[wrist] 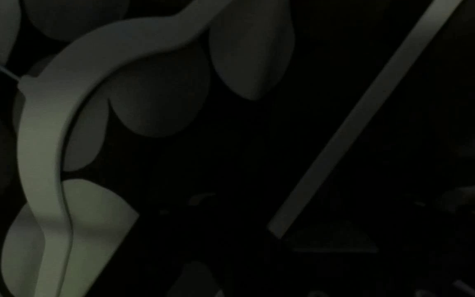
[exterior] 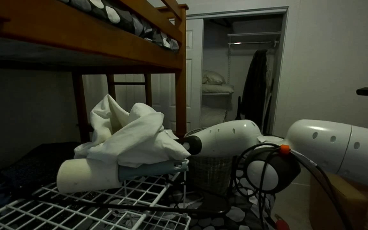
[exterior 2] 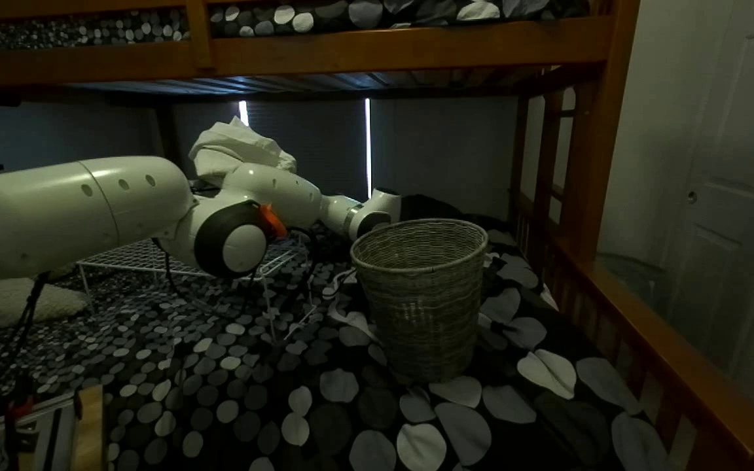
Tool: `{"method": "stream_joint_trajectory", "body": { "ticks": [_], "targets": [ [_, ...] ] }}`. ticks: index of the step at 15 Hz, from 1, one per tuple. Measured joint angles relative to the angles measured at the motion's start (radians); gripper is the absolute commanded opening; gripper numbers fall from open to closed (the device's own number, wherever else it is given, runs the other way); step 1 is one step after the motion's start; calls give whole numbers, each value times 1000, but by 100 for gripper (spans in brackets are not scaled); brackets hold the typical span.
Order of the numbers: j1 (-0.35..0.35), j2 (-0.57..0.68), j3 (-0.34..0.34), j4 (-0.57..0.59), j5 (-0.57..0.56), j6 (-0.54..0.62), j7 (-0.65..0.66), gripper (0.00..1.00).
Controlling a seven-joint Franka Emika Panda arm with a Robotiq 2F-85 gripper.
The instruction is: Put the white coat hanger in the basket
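Observation:
The white coat hanger point(wrist: 43, 152) shows in the wrist view, its broad curved part at left with a thin metal rod. Its straight bar point(wrist: 357, 111) runs down to the dark gripper point(wrist: 311, 210), where its lower end is hidden. The picture is too dark to show whether the fingers are open or shut. A pale curved strip point(exterior 2: 355, 318) left of the basket may be part of the hanger. The round woven basket point(exterior 2: 419, 314) stands upright on the bed, also partly visible under the arm point(exterior: 210, 175). In both exterior views the gripper is hidden.
A white wire rack point(exterior: 139, 222) stands beside the arm. White cloth point(exterior: 133, 134) and a white cylinder point(exterior: 88, 175) lie on it. Cables point(exterior: 262, 191) hang from the arm. The upper bunk point(exterior 2: 410, 49) is overhead; a wooden rail point(exterior 2: 671, 353) edges the bed.

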Motion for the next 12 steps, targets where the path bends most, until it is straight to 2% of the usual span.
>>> {"method": "stream_joint_trajectory", "body": {
  "ticks": [6,8,12],
  "targets": [
    [0,36,-2,66,-18,-25,54,2],
    [0,34,0,65,-18,-21,66,5],
    [-4,30,23,66,-6,37,84,2]
  ]
}}
